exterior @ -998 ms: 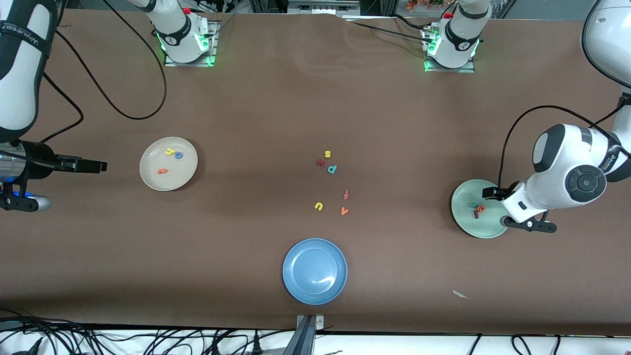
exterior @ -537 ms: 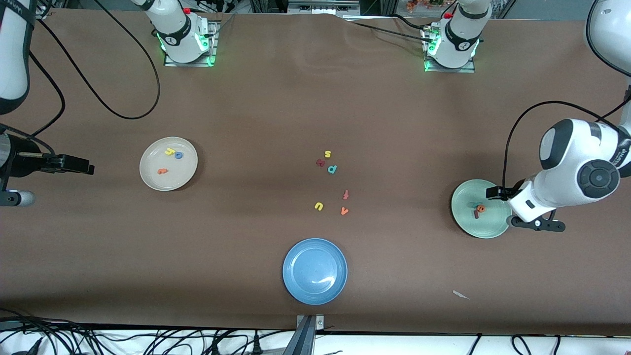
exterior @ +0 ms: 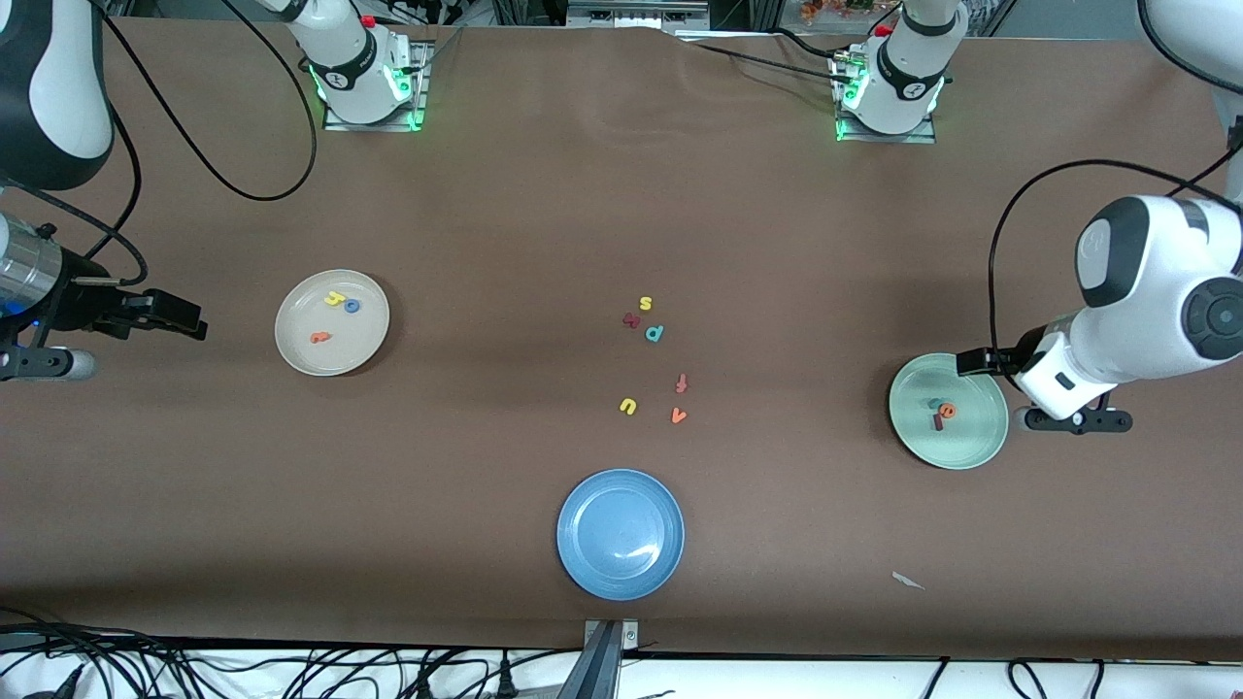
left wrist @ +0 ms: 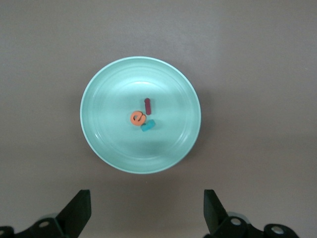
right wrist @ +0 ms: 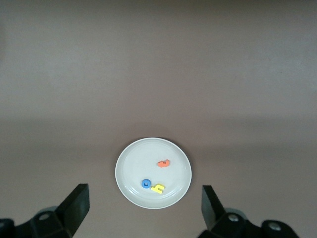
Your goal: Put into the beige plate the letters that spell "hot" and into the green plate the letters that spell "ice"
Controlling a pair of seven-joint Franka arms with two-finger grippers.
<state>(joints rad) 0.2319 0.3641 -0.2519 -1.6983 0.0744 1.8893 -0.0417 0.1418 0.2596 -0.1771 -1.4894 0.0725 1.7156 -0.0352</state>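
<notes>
1. Brown matting covered the table (exterior: pixel 544 214) from the robots' bases to the front edge, where cables ran along a white strip.
2. Fingers (left wrist: pixel 79 210) of the left gripper (left wrist: pixel 147 213) stood spread wide with nothing between them; the gripper hung in the air over the edge of the green plate (exterior: pixel 976 442) at the left arm's end of the table.
3. Fingers (right wrist: pixel 74 206) of the right gripper (right wrist: pixel 143 210) were likewise spread wide and empty; that gripper hung over bare matting at the right arm's end, well apart from the beige plate (exterior: pixel 296 349).
4. On the green plate lay the orange "e" (left wrist: pixel 137 118), the dark red "i" (left wrist: pixel 147 105) and the teal "c" (left wrist: pixel 148 126), bunched together near its middle, the "e" touching the "c".
5. On the beige plate lay the yellow "h" (right wrist: pixel 158 188) just beside the blue "o" (right wrist: pixel 145 184), with the orange "t" (right wrist: pixel 164 162) a little apart from them.
6. Loose letters lay mid-table between the two plates: a yellow "s" (exterior: pixel 645 304), a dark red letter (exterior: pixel 631 319) I could not read, a teal "p" (exterior: pixel 655 333), a red-orange "f" (exterior: pixel 682 383), a yellow "u" (exterior: pixel 628 406) and an orange "v" (exterior: pixel 679 416).
7. Nearer the front camera than these sat a blue plate (exterior: pixel 583 563), holding nothing.
8. Toward the left arm's end, close to the front edge, lay a small pale scrap (exterior: pixel 908 581).
</notes>
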